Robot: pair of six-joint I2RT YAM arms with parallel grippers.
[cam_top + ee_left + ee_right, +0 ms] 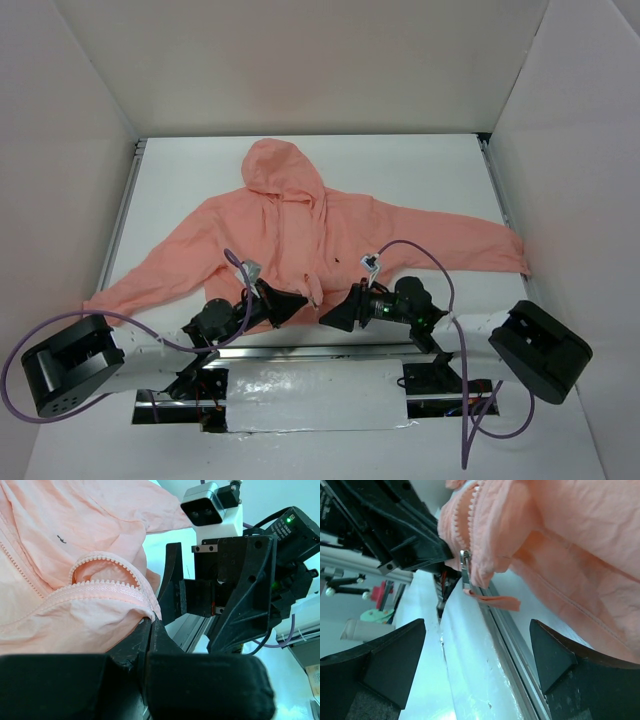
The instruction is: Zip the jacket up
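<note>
The salmon-pink jacket [300,225] lies spread flat on the white table, hood at the far end and sleeves out to both sides. My left gripper [303,300] is shut on the bottom hem beside the zipper; in the left wrist view its tips [151,622] pinch the fabric just below the curled zipper teeth [105,587]. My right gripper [328,318] stands open right next to it. In the right wrist view its fingers [395,650] are spread wide below the metal zipper slider [465,567] and its pink pull tab [495,601], touching neither.
A metal rail [505,630] runs along the table's near edge under the hem. White walls [60,150] close in the table on three sides. Purple cables [420,250] loop over both arms, and the two black arm bases [65,365] sit at the near corners.
</note>
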